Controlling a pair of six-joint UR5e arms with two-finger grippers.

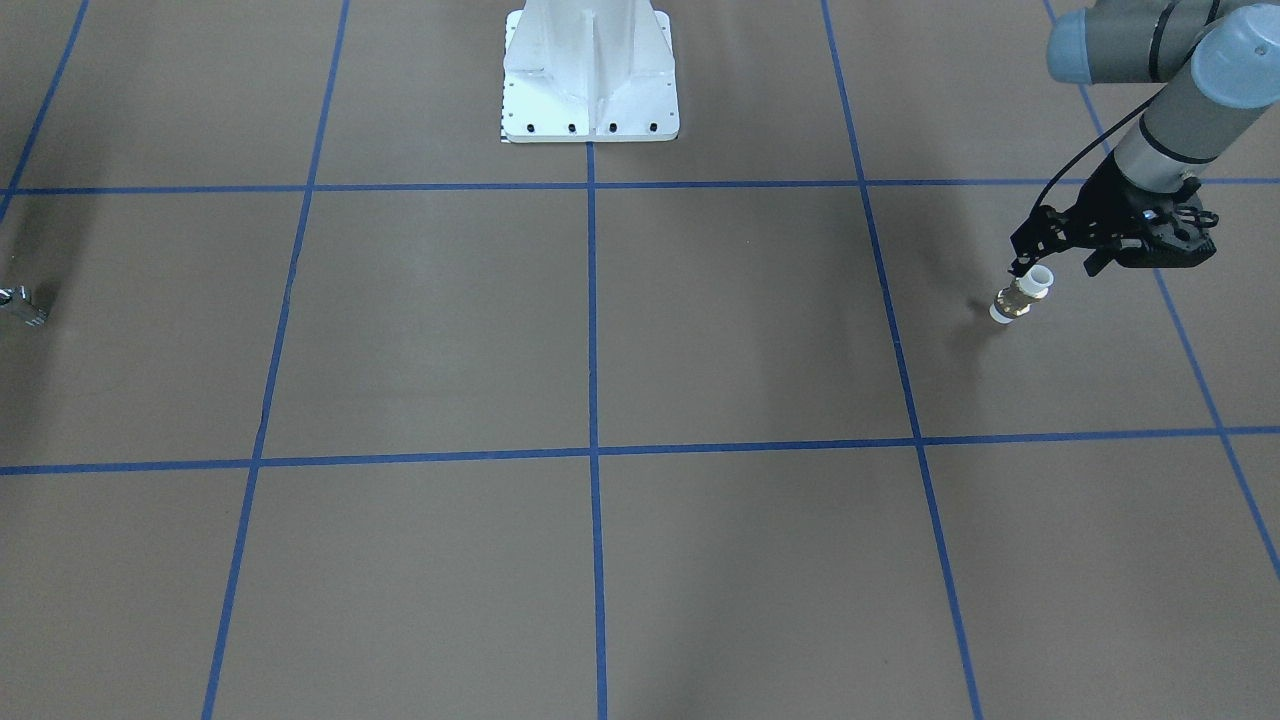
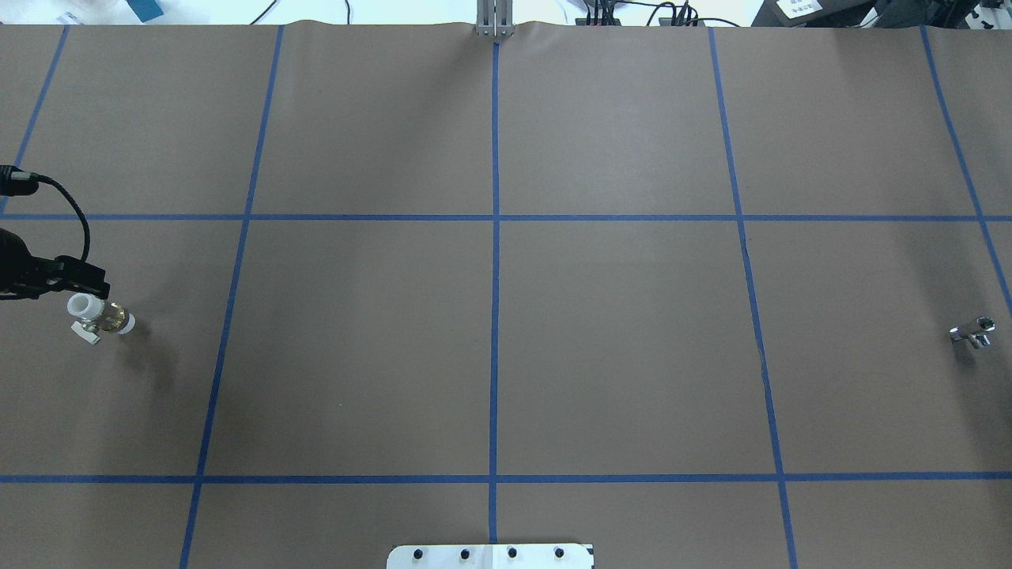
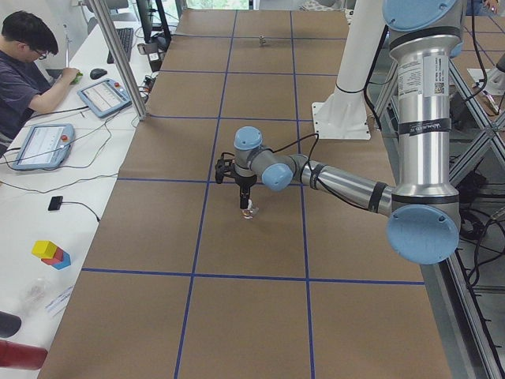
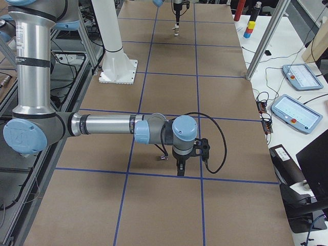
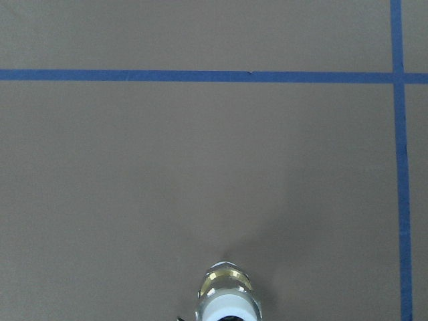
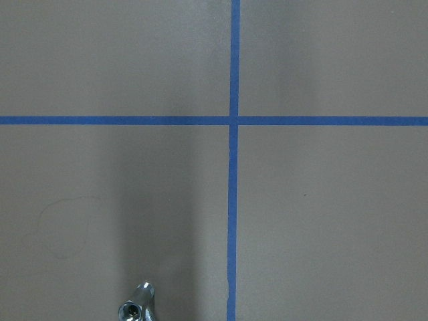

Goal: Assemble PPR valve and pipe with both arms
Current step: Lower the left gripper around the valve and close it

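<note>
Valve stands, as it seems, upright on one white end, well in from the edges of the brown counter on the robot's left side, with its little lever sticking out sideways. I judge it light and stiff. The plastic rings are smooth and round, though, so it can slip or tip over. A good place to take it is across the brass middle or the upper ring, away from the lever and leaving one opening free. Left claw hangs directly above it, the tip just beside the upper ring. The fingers stand apart from the ring. Pipe lies well apart, at the opposite side of the counter. It is a tiny shiny metal piece, hard and probably easy to roll, so it is better held at one end. Right claw is near it, low over the counter, and how far it is open I cannot tell.
</note>
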